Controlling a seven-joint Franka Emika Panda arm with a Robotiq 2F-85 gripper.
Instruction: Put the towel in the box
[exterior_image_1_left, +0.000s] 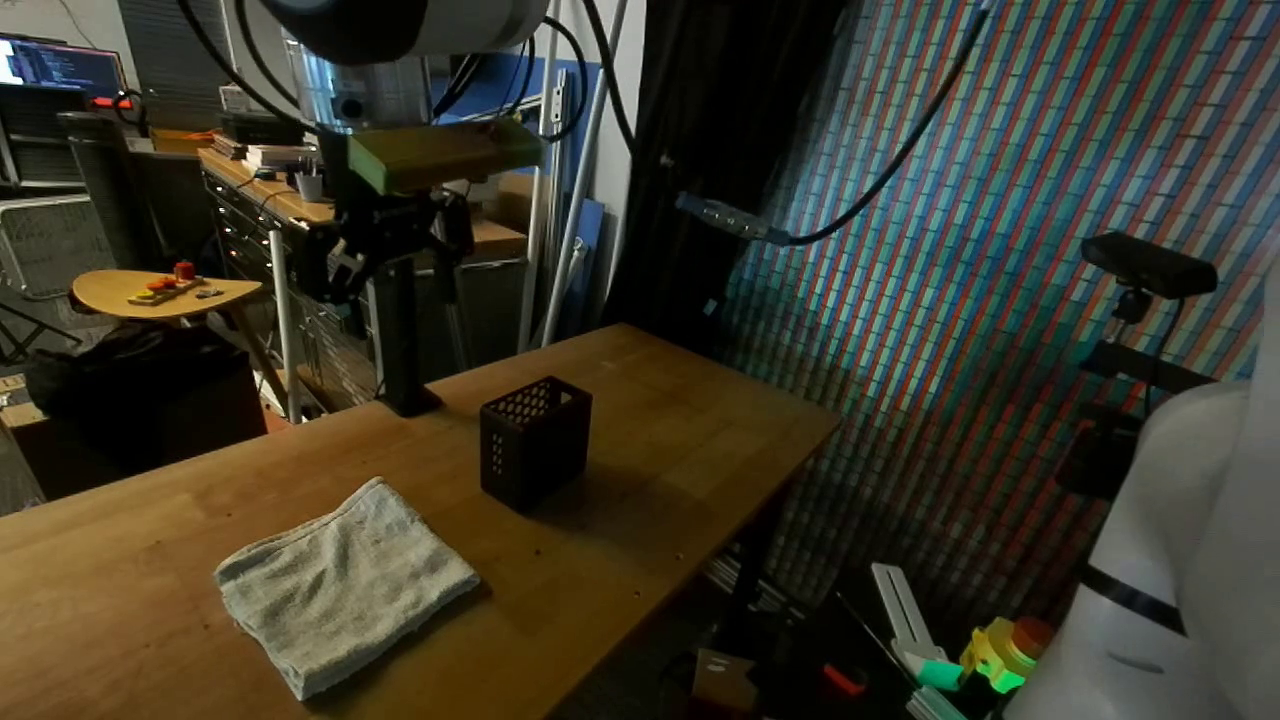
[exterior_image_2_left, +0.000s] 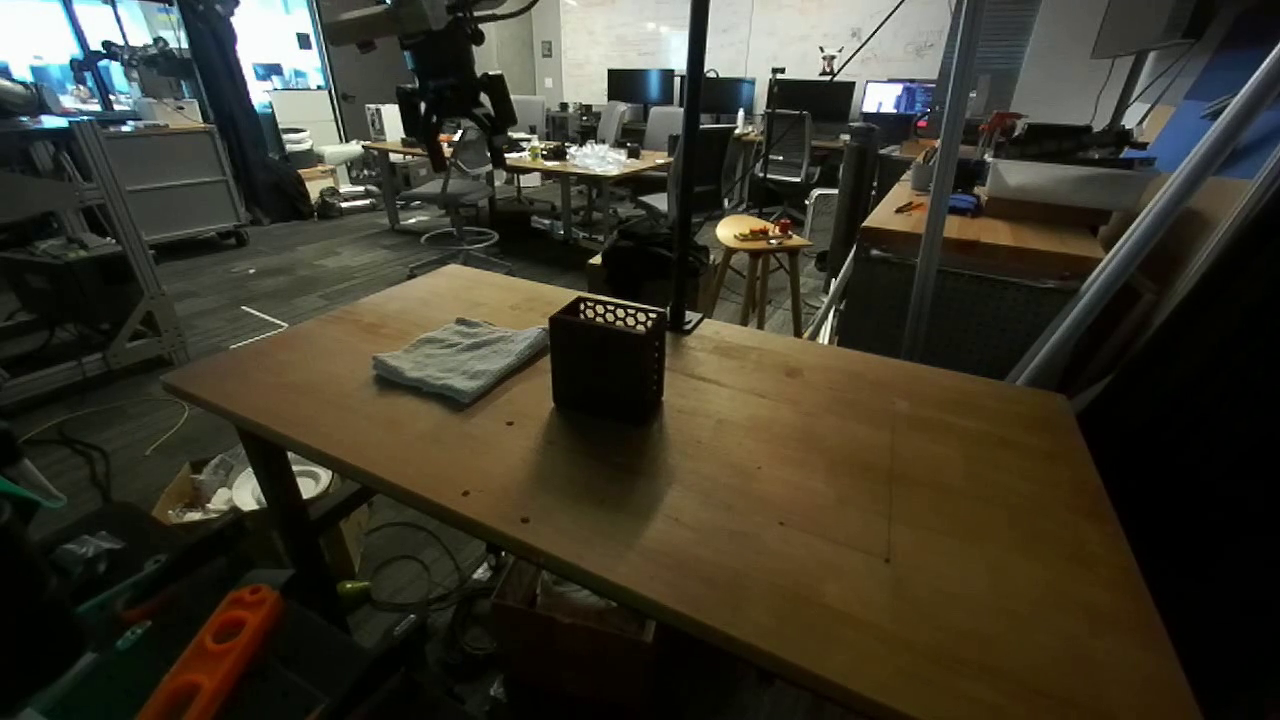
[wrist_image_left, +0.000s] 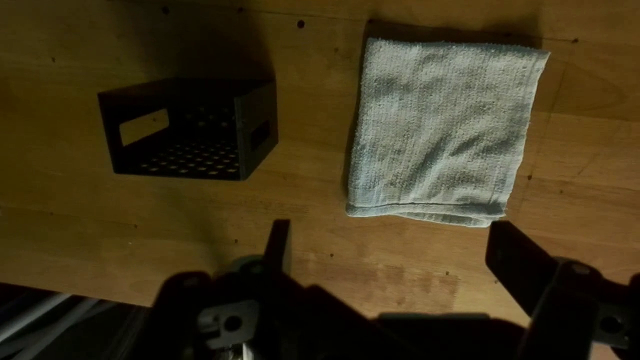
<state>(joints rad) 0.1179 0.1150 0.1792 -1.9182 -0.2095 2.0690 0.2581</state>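
The end effector (wrist_image_left: 390, 227) hangs up there empty, spread wide; the towel (wrist_image_left: 440, 132) lies well below and ahead of it, one edge facing it.

Along one long edge of the table (exterior_image_2_left: 960, 500), passage is interrupted by the black post (exterior_image_2_left: 692, 150) near the box (exterior_image_2_left: 605, 370); a bare lane is left between box and towel (wrist_image_left: 440, 130), wider room toward the short edge beside the dark curtain (exterior_image_1_left: 740, 90).

Dimly lit wooden table (exterior_image_2_left: 800, 470), striped backdrop (exterior_image_1_left: 900, 330), whiteboard (exterior_image_2_left: 780, 40), dark floor (exterior_image_2_left: 340, 260)
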